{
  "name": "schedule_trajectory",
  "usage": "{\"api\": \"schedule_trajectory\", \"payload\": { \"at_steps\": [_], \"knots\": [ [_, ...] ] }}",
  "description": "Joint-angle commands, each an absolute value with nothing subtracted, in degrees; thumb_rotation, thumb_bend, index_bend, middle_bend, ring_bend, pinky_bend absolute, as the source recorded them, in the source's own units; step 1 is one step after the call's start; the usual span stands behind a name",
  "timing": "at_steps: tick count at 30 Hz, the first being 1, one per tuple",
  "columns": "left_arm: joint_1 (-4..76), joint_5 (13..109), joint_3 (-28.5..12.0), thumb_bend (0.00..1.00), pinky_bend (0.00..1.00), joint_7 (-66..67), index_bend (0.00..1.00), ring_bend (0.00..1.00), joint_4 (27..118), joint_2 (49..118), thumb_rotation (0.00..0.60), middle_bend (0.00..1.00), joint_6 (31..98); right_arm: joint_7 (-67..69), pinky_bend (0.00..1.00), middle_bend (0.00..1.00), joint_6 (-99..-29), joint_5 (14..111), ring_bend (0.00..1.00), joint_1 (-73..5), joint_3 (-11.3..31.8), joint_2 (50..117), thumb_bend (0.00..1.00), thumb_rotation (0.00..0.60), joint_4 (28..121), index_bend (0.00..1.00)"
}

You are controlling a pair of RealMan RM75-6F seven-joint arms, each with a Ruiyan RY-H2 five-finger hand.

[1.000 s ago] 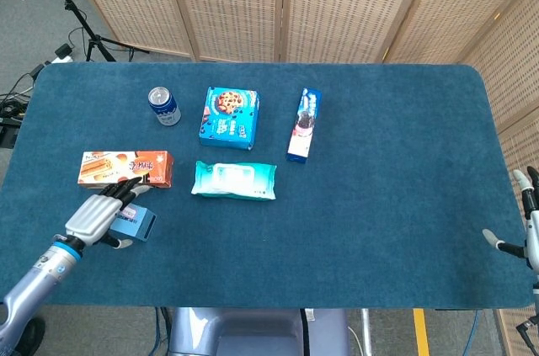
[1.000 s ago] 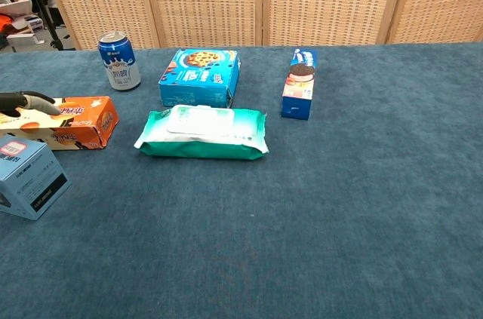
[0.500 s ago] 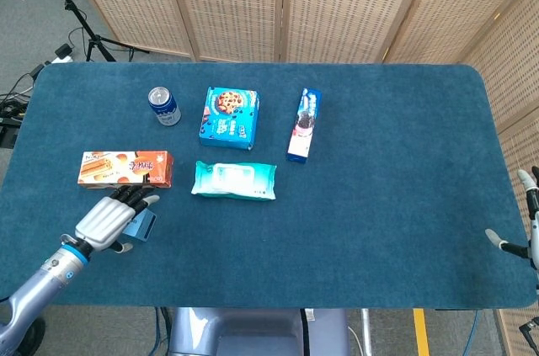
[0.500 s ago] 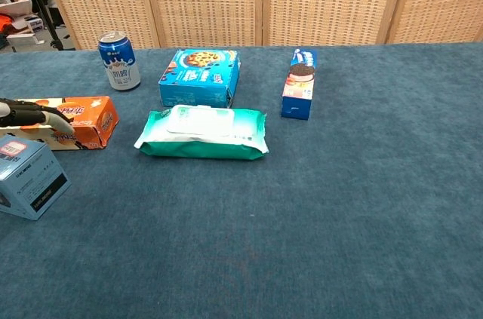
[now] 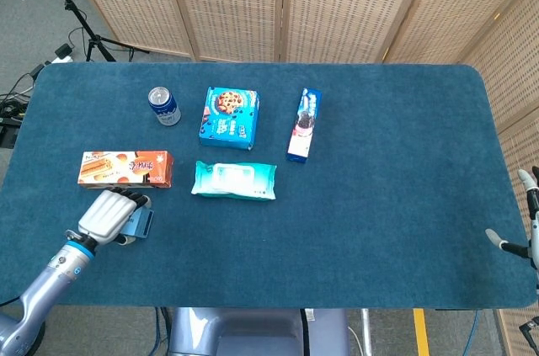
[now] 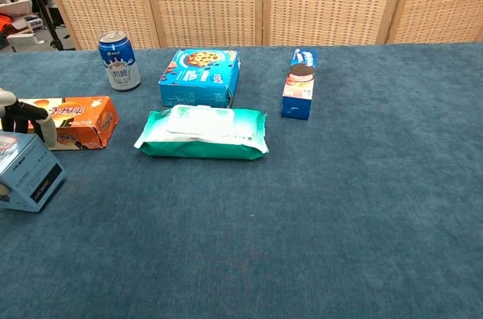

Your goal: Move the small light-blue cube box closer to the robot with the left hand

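Note:
The small light-blue cube box (image 5: 143, 223) sits near the table's front left, just in front of the orange biscuit box (image 5: 126, 168). My left hand (image 5: 108, 214) lies over the top of it, hiding most of it in the head view. In the chest view the cube box (image 6: 34, 172) shows at the left edge, tipped slightly, with my left hand's fingers (image 6: 34, 117) curled down over its far side. My right hand (image 5: 527, 223) hangs off the table's right edge with its fingers apart and nothing in them.
A blue drink can (image 5: 164, 106), a blue cookie box (image 5: 229, 117), a green wipes pack (image 5: 235, 180) and a narrow blue biscuit box (image 5: 304, 124) lie further back. The table's front edge (image 5: 253, 304) is close to the cube box.
My left hand has sunk a little and curled its fingers down over the cube box. The box has shifted a little left and tipped.

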State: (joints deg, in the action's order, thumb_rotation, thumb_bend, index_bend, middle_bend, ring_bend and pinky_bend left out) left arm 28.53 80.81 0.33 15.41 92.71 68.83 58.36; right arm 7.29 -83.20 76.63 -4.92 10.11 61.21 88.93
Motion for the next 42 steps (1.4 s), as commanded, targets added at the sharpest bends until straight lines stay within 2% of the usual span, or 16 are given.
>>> {"api": "schedule_trajectory", "payload": {
  "at_steps": [1, 3, 6, 10, 14, 18, 24, 28, 34, 35, 36, 37, 39, 40, 42],
  "knots": [
    [27.95, 81.18, -0.48, 0.09, 0.4, 11.51, 0.41, 0.46, 92.38, 68.56, 0.6, 0.54, 59.71, 7.31, 0.0, 0.0, -83.25, 76.63, 0.0, -4.89, 10.12, 61.2, 0.0, 0.6, 89.0, 0.0],
    [27.47, 82.61, -0.73, 0.09, 0.4, 6.54, 0.43, 0.46, 92.08, 68.62, 0.6, 0.54, 61.11, 7.38, 0.0, 0.0, -83.36, 76.66, 0.0, -4.82, 10.13, 61.14, 0.0, 0.6, 89.08, 0.0],
    [25.94, 88.39, -0.85, 0.08, 0.4, -10.8, 0.46, 0.46, 89.77, 70.25, 0.6, 0.54, 66.73, 7.56, 0.0, 0.0, -83.53, 76.76, 0.0, -4.73, 10.15, 61.04, 0.0, 0.6, 89.25, 0.0],
    [23.17, 95.33, 0.32, 0.08, 0.4, -38.41, 0.46, 0.46, 80.66, 76.53, 0.6, 0.54, 77.66, 7.86, 0.0, 0.0, -83.87, 77.17, 0.0, -4.57, 10.07, 60.88, 0.0, 0.6, 89.5, 0.0],
    [21.67, 95.73, 1.34, 0.08, 0.4, -58.58, 0.47, 0.46, 74.02, 82.0, 0.6, 0.54, 81.64, 7.66, 0.0, 0.0, -83.84, 77.77, 0.0, -4.63, 9.75, 60.96, 0.0, 0.6, 89.52, 0.0],
    [20.91, 95.18, 2.16, 0.08, 0.4, -67.49, 0.48, 0.46, 68.76, 85.82, 0.6, 0.54, 82.05, 7.31, 0.0, 0.0, -83.7, 78.09, 0.0, -4.76, 9.56, 61.11, 0.0, 0.6, 89.49, 0.0],
    [21.24, 94.15, 3.96, 0.08, 0.4, -79.7, 0.48, 0.46, 57.98, 91.29, 0.6, 0.54, 78.07, 7.03, 0.0, 0.0, -83.57, 77.8, 0.0, -4.83, 9.63, 61.27, 0.0, 0.6, 89.34, 0.0],
    [21.66, 94.12, 4.45, 0.08, 0.4, -82.05, 0.48, 0.46, 52.47, 94.01, 0.6, 0.54, 76.57, 6.89, 0.0, 0.0, -83.61, 77.7, 0.0, -4.77, 9.61, 61.29, 0.0, 0.6, 89.36, 0.0],
    [21.98, 94.6, 5.19, 0.07, 0.4, -82.1, 0.48, 0.45, 49.44, 95.14, 0.6, 0.53, 75.89, 6.91, 0.0, 0.0, -83.49, 77.48, 0.0, -4.77, 9.68, 61.26, 0.0, 0.6, 89.37, 0.0],
    [21.99, 94.68, 5.34, 0.07, 0.4, -81.34, 0.48, 0.43, 49.05, 95.16, 0.6, 0.5, 75.78, 6.95, 0.0, 0.0, -83.5, 77.42, 0.0, -4.76, 9.71, 61.24, 0.0, 0.6, 89.39, 0.0],
    [21.96, 94.89, 5.58, 0.06, 0.36, -80.21, 0.47, 0.33, 48.7, 95.14, 0.6, 0.4, 75.78, 6.98, 0.0, 0.0, -83.52, 77.36, 0.0, -4.75, 9.75, 61.21, 0.0, 0.6, 89.4, 0.0],
    [21.96, 95.15, 5.82, 0.05, 0.29, -79.34, 0.44, 0.19, 48.53, 95.05, 0.6, 0.25, 75.83, 7.0, 0.0, 0.0, -83.53, 77.33, 0.0, -4.74, 9.77, 61.19, 0.0, 0.6, 89.41, 0.0],
    [21.96, 95.75, 6.31, 0.03, 0.15, -77.76, 0.32, 0.02, 48.47, 94.68, 0.6, 0.05, 76.14, 7.02, 0.0, 0.0, -83.52, 77.28, 0.0, -4.73, 9.79, 61.18, 0.0, 0.6, 89.43, 0.0],
    [21.84, 96.02, 6.36, 0.02, 0.1, -76.5, 0.25, 0.0, 48.59, 94.41, 0.6, 0.0, 76.84, 7.05, 0.0, 0.0, -83.52, 77.28, 0.0, -4.72, 9.79, 61.15, 0.0, 0.6, 89.44, 0.0],
    [21.39, 96.55, 6.13, 0.0, 0.07, -74.07, 0.18, 0.0, 48.83, 93.92, 0.6, 0.0, 79.2, 7.12, 0.0, 0.0, -83.51, 77.33, 0.0, -4.72, 9.77, 61.13, 0.0, 0.6, 89.47, 0.0]
  ]
}}
